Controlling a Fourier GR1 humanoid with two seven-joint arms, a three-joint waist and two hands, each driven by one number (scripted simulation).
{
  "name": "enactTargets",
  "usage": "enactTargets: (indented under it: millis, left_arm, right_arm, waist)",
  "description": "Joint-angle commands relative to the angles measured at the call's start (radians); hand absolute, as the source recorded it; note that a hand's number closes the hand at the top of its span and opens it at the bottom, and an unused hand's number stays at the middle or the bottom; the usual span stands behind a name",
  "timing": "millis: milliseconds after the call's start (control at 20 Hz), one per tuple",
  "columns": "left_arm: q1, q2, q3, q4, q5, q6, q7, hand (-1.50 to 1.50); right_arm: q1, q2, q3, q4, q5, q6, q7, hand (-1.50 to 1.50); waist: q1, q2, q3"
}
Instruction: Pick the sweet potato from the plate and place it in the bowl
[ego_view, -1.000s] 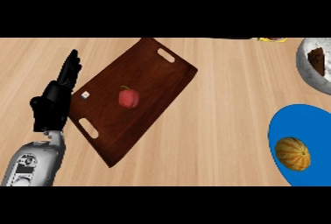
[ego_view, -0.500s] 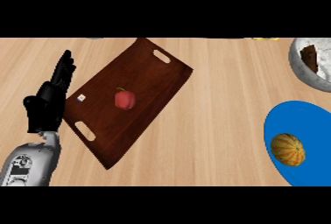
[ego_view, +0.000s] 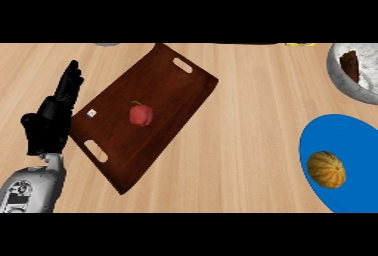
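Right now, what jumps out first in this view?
The dark wooden tray lying slantwise left of centre, a red pepper on it. At the right edge, a bright blue plate carries the orange sweet potato, with the grey bowl above it. The open left hand rests beside the tray.

On the wooden desk lie one dark brown wooden tray, one blue round plate and one grey speckled bowl. There is one red pepper, one orange striped sweet potato and one black hand.
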Motion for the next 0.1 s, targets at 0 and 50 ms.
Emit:
enactTargets:
  millis: [0,50]
  left_arm:
    - [0.012,-0.002,-0.002,-0.016,0.002,-0.002,0.015,0.00]
    - [-0.006,-0.014,-0.005,0.008,0.001,0.004,-0.006,0.00]
  right_arm:
    - [0.053,0.001,-0.002,-0.007,-0.013,0.160,-0.152,-1.50]
    - [0.047,0.007,0.006,-0.011,-0.010,0.162,-0.142,-1.50]
  waist:
    - [-0.003,-0.005,0.000]
    - [-0.005,0.001,0.001]
